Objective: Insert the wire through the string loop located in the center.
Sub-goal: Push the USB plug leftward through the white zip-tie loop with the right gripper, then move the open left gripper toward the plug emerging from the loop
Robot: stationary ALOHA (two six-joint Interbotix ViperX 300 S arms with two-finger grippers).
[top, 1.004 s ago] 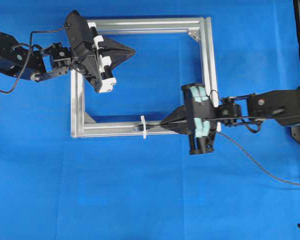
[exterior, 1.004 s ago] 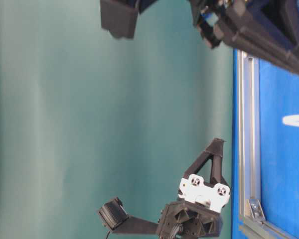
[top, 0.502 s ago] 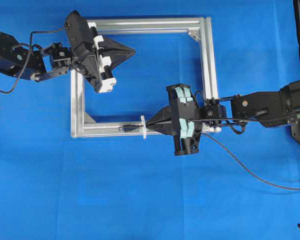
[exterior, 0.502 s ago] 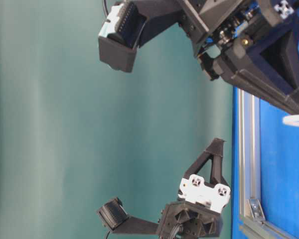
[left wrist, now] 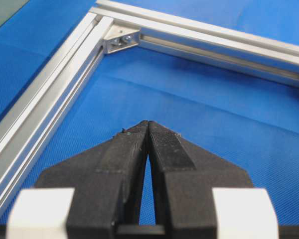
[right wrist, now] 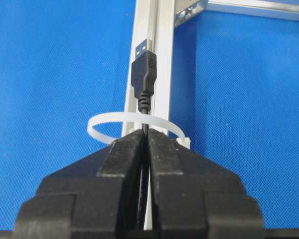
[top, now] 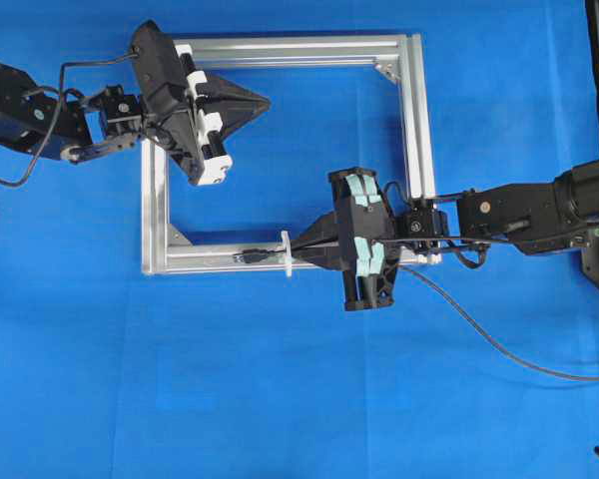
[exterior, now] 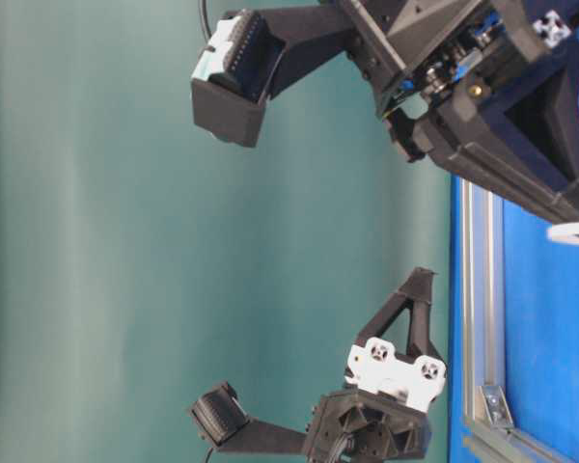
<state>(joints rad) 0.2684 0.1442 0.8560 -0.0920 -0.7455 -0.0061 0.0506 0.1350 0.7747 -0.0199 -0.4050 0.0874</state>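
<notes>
Wire runs out from between the closed fingertips of the right gripper, which is clamped on it just behind the plug. In the right wrist view the plug and its silvery tip lie beyond the string loop, over the aluminium frame's rail, and the black cable passes through the white loop's opening. The loop stands on that rail right at the gripper's tips, and its band appears to touch them. From overhead the plug rests on the frame's near rail, on the left side of the loop, while the right gripper sits on the loop's right side. The rest of the wire trails away behind the right arm, curving across the blue bench toward its right edge. In the table-level view the loop shows at the right edge of the picture, with the plug just beneath it.

Well apart, the left gripper is over the frame's far left corner, pointing into the frame's open middle. Its fingers meet at the tips in the left wrist view with nothing between them, above the blue cloth.
</notes>
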